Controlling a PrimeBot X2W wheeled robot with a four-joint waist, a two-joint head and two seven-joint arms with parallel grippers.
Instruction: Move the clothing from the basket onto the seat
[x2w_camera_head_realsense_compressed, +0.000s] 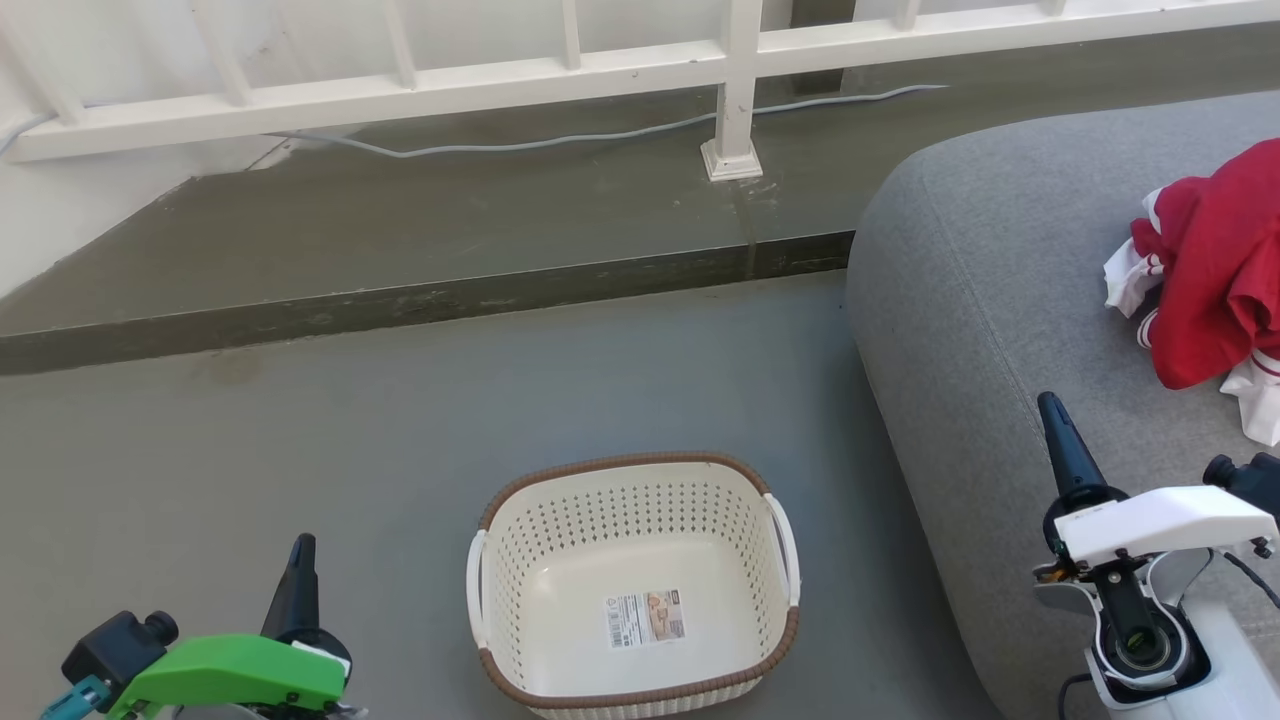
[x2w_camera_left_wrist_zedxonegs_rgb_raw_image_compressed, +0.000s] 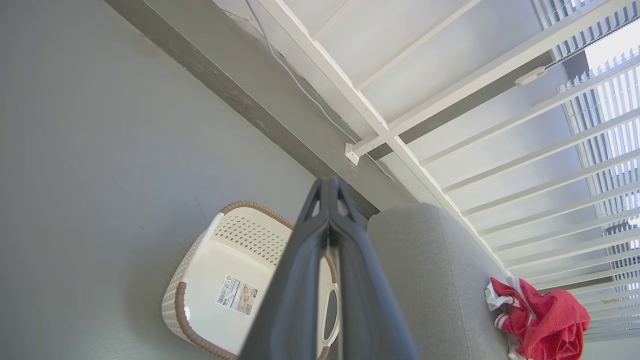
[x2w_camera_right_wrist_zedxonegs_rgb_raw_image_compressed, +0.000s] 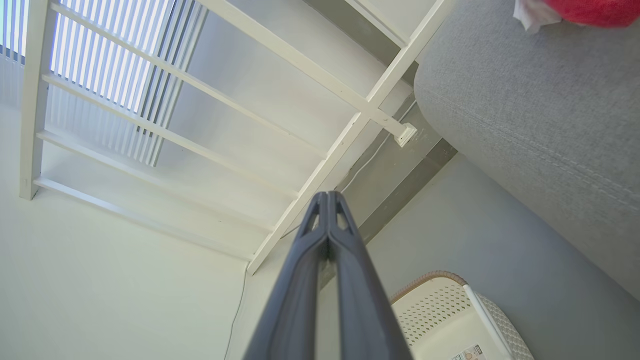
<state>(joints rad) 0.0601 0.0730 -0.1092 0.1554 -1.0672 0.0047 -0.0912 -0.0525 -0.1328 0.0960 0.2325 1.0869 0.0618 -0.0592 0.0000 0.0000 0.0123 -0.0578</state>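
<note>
– While the left claw sits low at the left, is it spread apart?
– No, pressed together. Right of it the basket stands upright on the floor, sticker label showing inside.
– And further right?
– The right claw, likewise closed tight, is over the near edge of the seat; the clothing lies bunched on it, far right

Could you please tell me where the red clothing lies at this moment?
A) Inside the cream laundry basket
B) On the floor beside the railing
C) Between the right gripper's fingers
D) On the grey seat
D: the red clothing lies bunched on the grey seat, apart from the basket, whose floor carries a sticker label.
</note>
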